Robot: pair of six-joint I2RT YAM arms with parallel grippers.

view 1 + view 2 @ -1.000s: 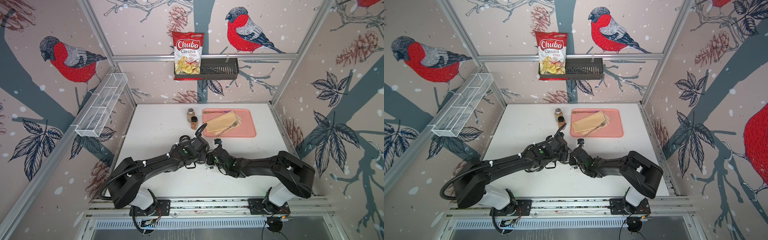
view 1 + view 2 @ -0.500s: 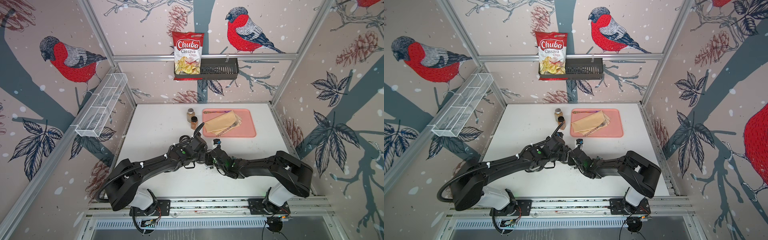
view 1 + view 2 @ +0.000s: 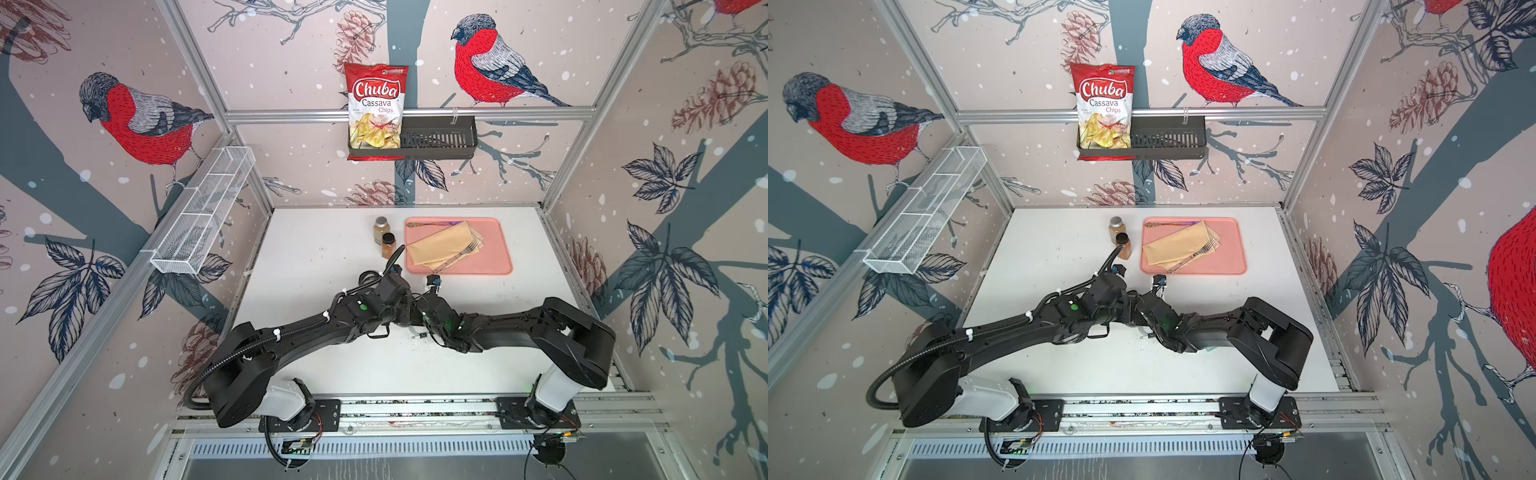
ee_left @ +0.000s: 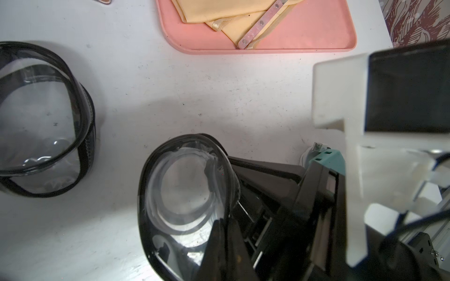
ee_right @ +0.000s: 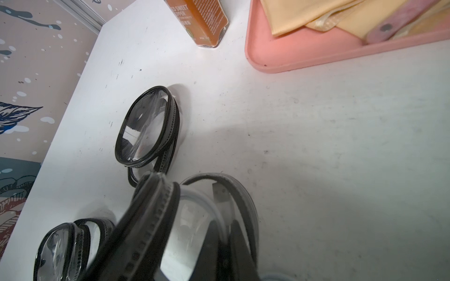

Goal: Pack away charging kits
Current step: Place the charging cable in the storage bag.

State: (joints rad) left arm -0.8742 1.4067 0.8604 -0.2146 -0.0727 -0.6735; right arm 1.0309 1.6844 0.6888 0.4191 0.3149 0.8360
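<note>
Spare cases: the second case point(image 5: 146, 126) and third case point(image 5: 63, 245) sit apart on the table point(image 4: 219, 92), toward its left edge. The second looks empty; the third is cut off.
Left gripper point(image 4: 221, 231): clenched on the black rim of the case point(image 4: 180, 185), at one end of its oval.
Case: at mid-table between the two grippers, lid swung open. Its long axis runs from the left jaws toward the tray point(image 4: 316, 36). In both top views the wrists hide it.
In the case: a coiled white cable point(image 5: 204, 198), with its metal plug point(image 5: 219, 194) near the wall. No charger shows inside.
Right gripper point(image 5: 226, 238): jaws closed, tips down in the case's mouth beside the cable. I cannot tell whether they pinch the cable or the wall.
Charger point(image 4: 327, 160): a teal cube outside the case, just behind the right gripper. I cannot tell whether it is resting or held.
What the move turns on: the charger lies on the right arm's side of the open mouth, so that arm looks nearer for it. The left grip would need to hold the mouth open.
Back of table: the jar point(image 5: 202, 22) stands beside the tray, which carries a folded cloth point(image 4: 219, 9). Neither belongs to the kits.
</note>
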